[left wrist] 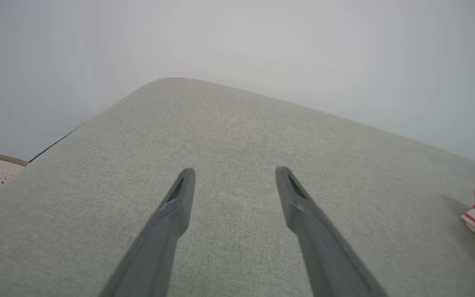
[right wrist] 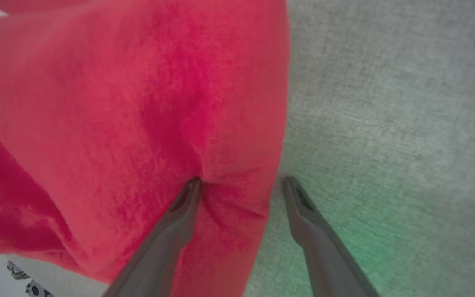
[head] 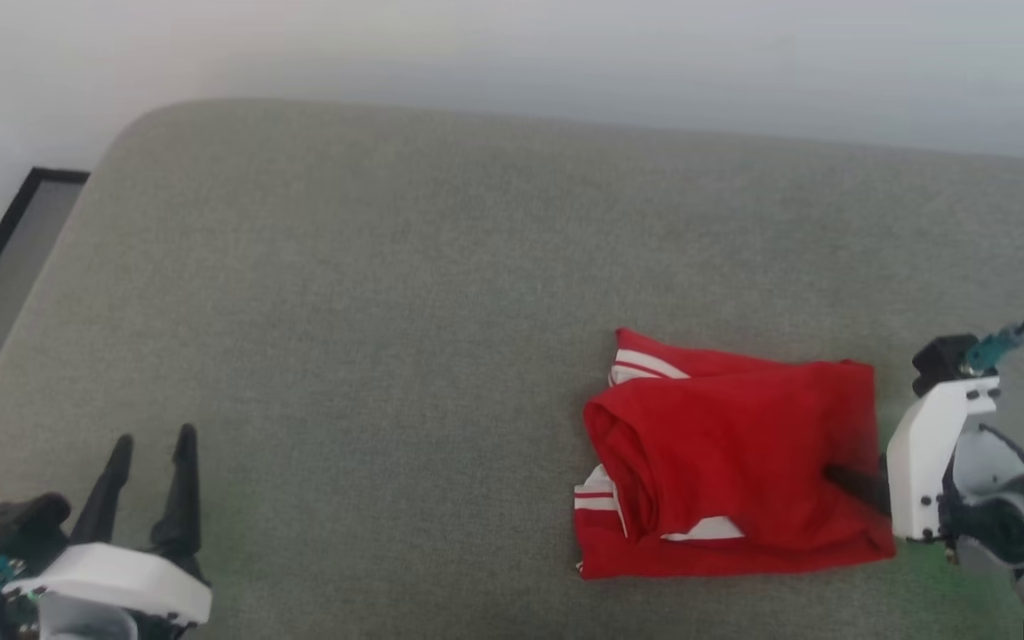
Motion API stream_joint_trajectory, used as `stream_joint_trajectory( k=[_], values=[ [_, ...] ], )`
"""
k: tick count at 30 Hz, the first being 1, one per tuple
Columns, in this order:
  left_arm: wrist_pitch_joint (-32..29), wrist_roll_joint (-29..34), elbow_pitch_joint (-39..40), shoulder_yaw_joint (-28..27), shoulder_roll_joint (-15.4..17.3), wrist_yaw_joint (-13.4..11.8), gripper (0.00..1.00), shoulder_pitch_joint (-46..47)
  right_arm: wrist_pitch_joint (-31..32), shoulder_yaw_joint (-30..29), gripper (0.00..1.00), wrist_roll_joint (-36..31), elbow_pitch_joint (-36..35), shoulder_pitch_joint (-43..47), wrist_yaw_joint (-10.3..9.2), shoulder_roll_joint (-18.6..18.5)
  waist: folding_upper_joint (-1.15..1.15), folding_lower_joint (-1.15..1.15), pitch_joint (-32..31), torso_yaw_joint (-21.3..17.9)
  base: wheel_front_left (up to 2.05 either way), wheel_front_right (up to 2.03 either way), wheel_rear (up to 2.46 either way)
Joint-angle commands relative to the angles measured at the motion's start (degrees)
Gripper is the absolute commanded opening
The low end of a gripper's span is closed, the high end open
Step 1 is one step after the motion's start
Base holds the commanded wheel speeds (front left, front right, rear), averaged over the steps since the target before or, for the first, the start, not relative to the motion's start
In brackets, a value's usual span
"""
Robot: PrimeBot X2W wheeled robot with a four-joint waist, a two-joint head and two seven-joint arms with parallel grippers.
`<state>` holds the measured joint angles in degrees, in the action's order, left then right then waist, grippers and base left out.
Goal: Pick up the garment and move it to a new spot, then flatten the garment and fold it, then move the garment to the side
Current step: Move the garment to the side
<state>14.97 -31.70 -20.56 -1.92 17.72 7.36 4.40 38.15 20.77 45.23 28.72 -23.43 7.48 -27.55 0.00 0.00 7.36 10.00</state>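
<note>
Red garment [head: 725,453] lies folded on the grey cushion [head: 388,267], its edge between the spread fingers of the right gripper [right wrist: 239,181], one tip denting the cloth. Well apart sits the left gripper [head: 152,440], open and empty.

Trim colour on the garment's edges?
White stripes on the red garment; clearest in the head view.

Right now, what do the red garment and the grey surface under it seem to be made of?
The garment: soft matte red cloth, possibly a fuzzy knit; it rolls and creases loosely, with white stripe trim. The grey surface: matte woven upholstery, likely padded; fine flecked weave and a rounded corner show.
</note>
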Motion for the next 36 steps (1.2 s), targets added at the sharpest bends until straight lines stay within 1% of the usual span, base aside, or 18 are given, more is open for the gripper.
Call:
stream_joint_trajectory(
  k=[1, 4, 5, 7, 9, 16, 20, 22, 27, 32, 33, 34, 36],
  values=[
    [0.22, -0.17, 0.04, 0.32, -0.28, 0.15, 1.00, 1.15, 2.02, 0.56, 1.00, -0.76, 1.16, 0.08, 0.02, 1.15, 0.00, 0.00, 1.57, 0.76, 0.00, 0.00, 0.00],
    [0.22, -0.20, -0.13, 0.85, -0.68, 0.15, 1.00, 2.18, 4.90, 0.32, 1.00, -1.50, 1.85, -0.48, 0.02, 2.78, 0.00, 0.00, 2.88, 1.19, 0.00, 0.00, 0.00],
    [0.22, -0.21, -0.20, 0.99, -0.81, 0.15, 1.00, 2.50, 5.77, 0.50, 0.87, -1.86, 1.79, -0.62, 0.02, 3.20, 0.00, 0.00, 3.21, 1.30, 0.00, 0.00, 0.00],
    [0.22, -0.34, -0.34, 1.06, -0.92, 0.15, 1.00, 2.97, 6.76, 0.51, 0.00, -1.76, 1.35, -0.83, 0.03, 4.02, 0.00, 0.00, 3.73, 1.41, 0.00, 0.00, 0.00],
    [0.22, -0.34, -0.45, 1.12, -0.94, 0.15, 1.00, 3.19, 7.42, 0.54, 0.00, -2.01, 0.62, -1.05, 0.03, 4.26, 0.00, 0.00, 4.04, 1.43, 0.00, 0.00, 0.00],
    [0.22, -0.07, -0.51, 0.81, -0.76, 0.15, 1.00, 4.11, 8.09, -2.74, 0.00, -2.77, -2.07, -2.18, 0.00, 2.62, 0.00, 0.00, 4.38, 0.38, 0.00, 0.00, 0.00],
    [0.23, 0.15, -0.22, 1.05, -0.47, 0.15, 1.00, 4.23, 7.87, -4.70, 0.00, -3.55, -3.31, -2.37, -0.04, 1.49, 0.00, 0.00, 4.23, -0.53, 0.00, 0.00, 0.00],
    [0.22, 0.26, -0.01, 1.45, -0.37, 0.15, 1.00, 4.54, 7.47, -6.12, 0.00, -4.13, -4.00, -2.60, -0.05, 0.36, 0.00, 0.00, 4.17, -1.23, 0.00, 0.00, 0.00],
    [0.22, 0.47, 0.41, 2.65, 0.23, 0.15, 1.00, 6.00, 7.03, -9.45, 0.00, -5.87, -5.17, -4.06, 0.00, -1.19, 0.00, 0.00, 4.45, -3.54, 0.00, 0.00, 0.00],
    [0.23, 0.57, 0.42, 5.04, 0.74, 0.15, 1.00, 8.33, 6.44, -12.85, 0.00, -7.42, -4.45, -6.08, 0.00, -3.41, 0.00, 0.00, 5.30, -6.44, 0.00, 0.00, 0.00],
    [0.23, 0.57, 0.24, 5.57, 0.84, 0.15, 1.00, 8.90, 6.15, -13.39, 0.00, -7.74, -4.13, -6.62, 0.00, -3.94, 0.00, 0.00, 5.57, -7.09, 0.00, 0.00, 0.00],
    [0.22, 0.64, 0.00, 6.75, 0.96, 0.15, 1.00, 10.20, 5.42, -14.17, 0.00, -8.96, -3.50, -7.89, 0.00, -5.42, 0.00, 0.00, 6.20, -8.36, 0.00, 0.00, 0.00],
    [0.22, 0.55, -0.17, 7.83, 1.09, 0.15, 1.00, 11.53, 4.61, -14.73, 0.00, -9.79, -2.90, -9.20, 0.00, -6.20, 0.00, 0.00, 6.89, -9.70, 0.00, 0.00, 0.00]
  ],
)
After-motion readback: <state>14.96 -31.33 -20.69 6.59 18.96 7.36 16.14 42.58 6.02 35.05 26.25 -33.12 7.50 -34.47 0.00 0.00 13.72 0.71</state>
